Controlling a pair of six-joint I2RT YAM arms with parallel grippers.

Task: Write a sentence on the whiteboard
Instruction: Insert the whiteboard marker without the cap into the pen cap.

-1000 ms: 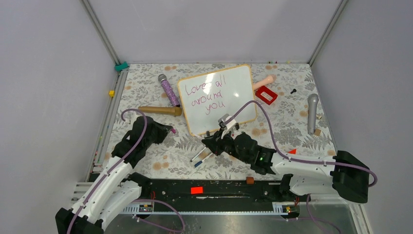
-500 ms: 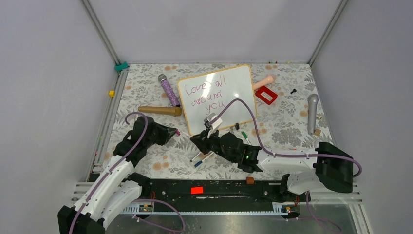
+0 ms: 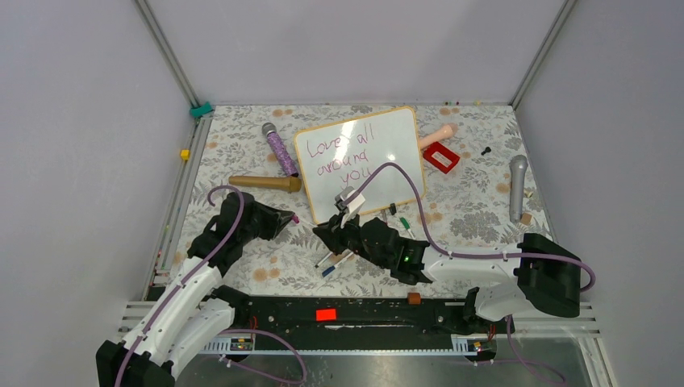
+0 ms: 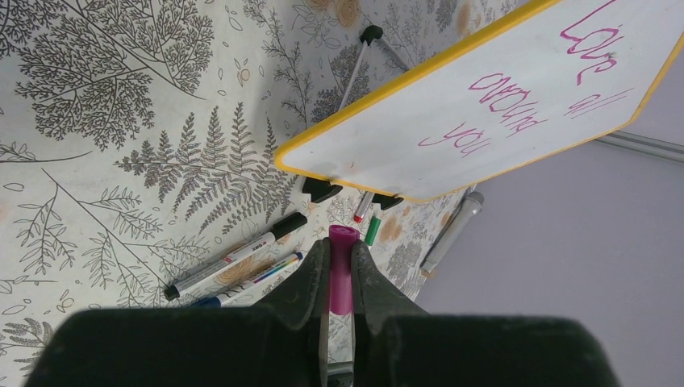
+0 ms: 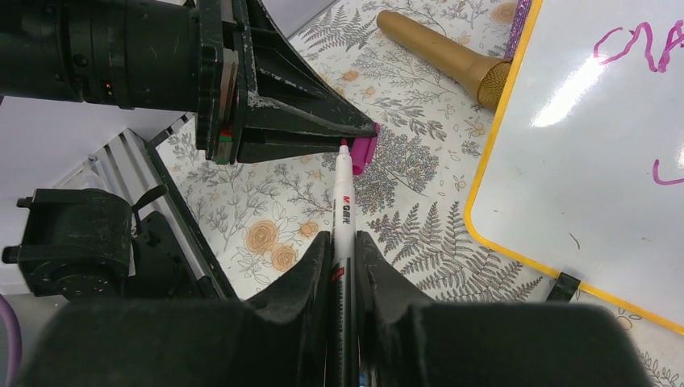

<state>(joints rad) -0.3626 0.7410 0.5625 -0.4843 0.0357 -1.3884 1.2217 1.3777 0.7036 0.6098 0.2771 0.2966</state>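
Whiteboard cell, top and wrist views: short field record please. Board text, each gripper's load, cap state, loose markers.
board: whiteboard, orange frame
text: sentence, "Love all around you", three lines
left gripper: shut on pink cap
right gripper: shut on white marker
cap state: off; bare tip right beside the cap
loose: two loose markers on the table, near the board's near edge

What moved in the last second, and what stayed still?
The right gripper, holding the marker, swung left toward the left gripper, which nudged right with the pink cap. The marker's tip is now close beside the cap. Both grippers stayed shut. The whiteboard, its sentence and the loose pens did not move.
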